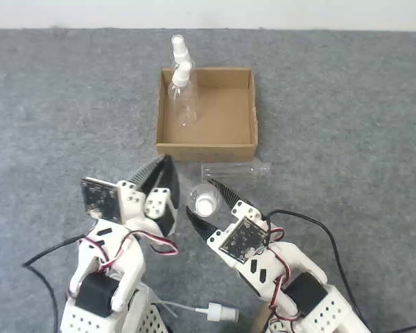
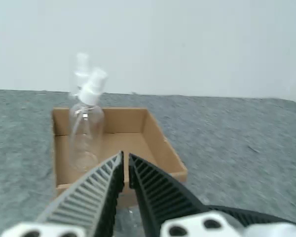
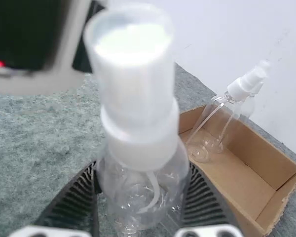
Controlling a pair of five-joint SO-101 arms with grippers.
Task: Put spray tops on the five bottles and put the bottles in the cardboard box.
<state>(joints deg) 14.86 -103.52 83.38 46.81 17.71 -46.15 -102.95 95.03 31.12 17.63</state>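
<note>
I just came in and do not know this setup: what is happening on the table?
The right gripper is shut on an upright bottle that already carries its spray top, just in front of the cardboard box. The left gripper is beside it, shut and empty. One topped bottle stands in the box, a second topped bottle in there too, right by it. A bottle without top lies before the box, and a loose spray top lies near the arms' bases.
</note>
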